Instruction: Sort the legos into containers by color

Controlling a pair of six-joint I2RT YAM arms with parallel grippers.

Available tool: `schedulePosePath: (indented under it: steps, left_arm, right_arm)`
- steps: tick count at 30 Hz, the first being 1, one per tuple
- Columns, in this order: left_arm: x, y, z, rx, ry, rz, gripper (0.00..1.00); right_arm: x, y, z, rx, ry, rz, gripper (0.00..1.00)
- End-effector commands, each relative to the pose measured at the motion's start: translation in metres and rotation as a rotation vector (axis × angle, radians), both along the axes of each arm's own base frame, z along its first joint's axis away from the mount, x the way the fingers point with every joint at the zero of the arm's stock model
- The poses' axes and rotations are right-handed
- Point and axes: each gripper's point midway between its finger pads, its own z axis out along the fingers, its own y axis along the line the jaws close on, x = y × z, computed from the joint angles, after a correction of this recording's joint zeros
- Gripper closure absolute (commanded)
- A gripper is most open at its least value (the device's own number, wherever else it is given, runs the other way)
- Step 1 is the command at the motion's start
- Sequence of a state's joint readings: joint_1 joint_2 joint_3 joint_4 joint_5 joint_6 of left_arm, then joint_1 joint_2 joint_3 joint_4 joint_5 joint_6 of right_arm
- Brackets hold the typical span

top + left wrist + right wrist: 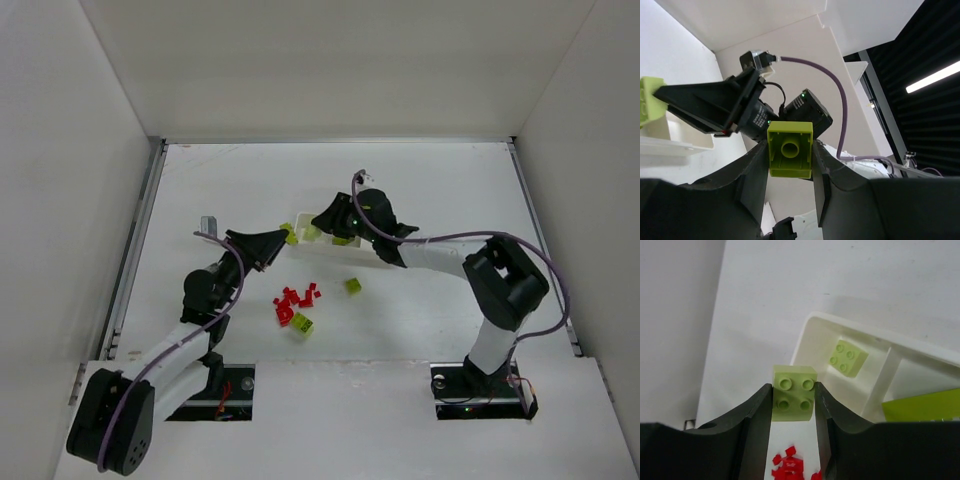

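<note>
My left gripper is shut on a lime-green brick, seen from its hollow underside; in the top view this brick is at the left end of the white tray. My right gripper is shut on another lime-green brick held over the tray's left end compartment. One lime brick lies in the end compartment. A pile of tiny red bricks lies on the table in front of the tray.
Two more lime bricks lie on the table near the red pile. A lime shape shows in the tray's neighbouring compartment. The two grippers are close together at the tray's left end. White walls enclose the table.
</note>
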State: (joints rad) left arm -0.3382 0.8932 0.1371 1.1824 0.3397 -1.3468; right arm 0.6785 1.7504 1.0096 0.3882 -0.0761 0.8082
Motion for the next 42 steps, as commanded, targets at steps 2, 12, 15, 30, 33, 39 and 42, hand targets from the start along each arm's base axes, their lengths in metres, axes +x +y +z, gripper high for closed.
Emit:
schedulePosePath:
  steps: [2, 12, 15, 30, 33, 39, 42]
  left_arm:
    - [-0.002, 0.001, -0.005, 0.073, -0.023, 0.019, 0.83]
    - [0.011, -0.008, -0.005, 0.188, -0.02, 0.062, 0.83]
    - [0.02, -0.023, -0.012, 0.28, -0.01, 0.061, 0.84]
    - [0.082, -0.111, -0.074, 0.888, 0.016, 0.108, 0.83]
    - [0.094, -0.118, -0.087, 0.962, 0.029, 0.111, 0.82]
    - [0.111, -0.131, -0.115, 1.095, 0.061, 0.097, 0.8]
    - [0.119, -0.135, -0.121, 1.133, 0.063, 0.108, 0.78]
  right_arm:
    - [0.021, 0.002, -0.006, -0.127, -0.036, -0.067, 0.56]
    - [0.008, -0.023, 0.025, -0.107, -0.1, -0.1, 0.35]
    - [-0.008, -0.057, 0.032, -0.098, -0.138, -0.152, 0.51]
    - [-0.103, -0.151, -0.012, -0.197, -0.14, -0.258, 0.68]
    - [-0.112, -0.152, -0.012, -0.2, -0.155, -0.258, 0.66]
    - [-0.128, -0.145, -0.018, -0.216, -0.161, -0.21, 0.58]
    - [-0.132, -0.138, -0.021, -0.242, -0.166, -0.18, 0.53]
